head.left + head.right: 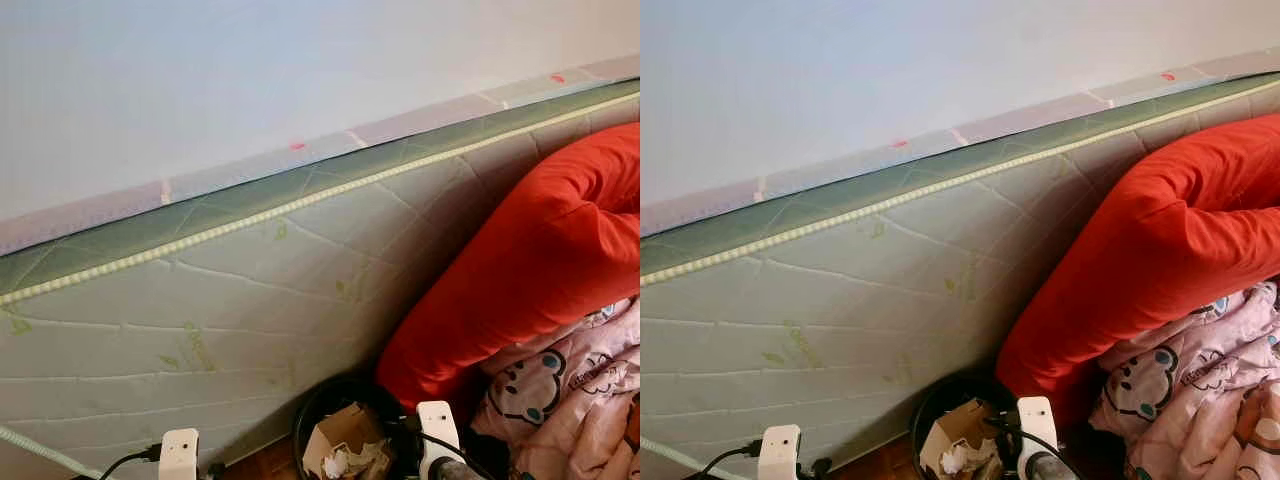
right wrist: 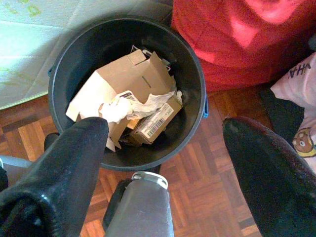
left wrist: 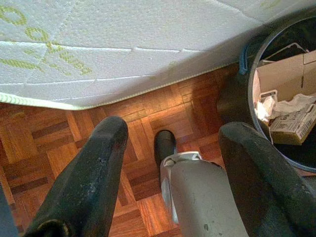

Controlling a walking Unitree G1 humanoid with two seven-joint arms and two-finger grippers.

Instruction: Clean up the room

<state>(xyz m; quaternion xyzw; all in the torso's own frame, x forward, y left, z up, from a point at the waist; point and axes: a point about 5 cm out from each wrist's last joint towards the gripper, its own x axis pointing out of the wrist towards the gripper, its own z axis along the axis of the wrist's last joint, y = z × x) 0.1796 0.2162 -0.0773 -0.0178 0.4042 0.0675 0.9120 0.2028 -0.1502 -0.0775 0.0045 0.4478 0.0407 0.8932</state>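
2 grippers hang with fingers spread and empty: the right gripper (image 2: 163,163) directly above the black bin (image 2: 190,74) of cardboard (image 2: 126,81) and crumpled paper (image 2: 129,104), the left gripper (image 3: 173,168) over parquet floor (image 3: 143,116) beside it, near the upright mattress (image 1: 250,290), with a red cushion (image 1: 540,260) touching the bin's far side

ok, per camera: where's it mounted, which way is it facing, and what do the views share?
Left eye, right eye: head stereo pair, facing forward and down at the mattress, red cushion and black bin.
Left wrist: looks down along the open left gripper at the parquet floor; a silver leg shows.
Right wrist: looks down along the open right gripper into the bin, holding cardboard.
Shared: bin and mattress appear in all four.
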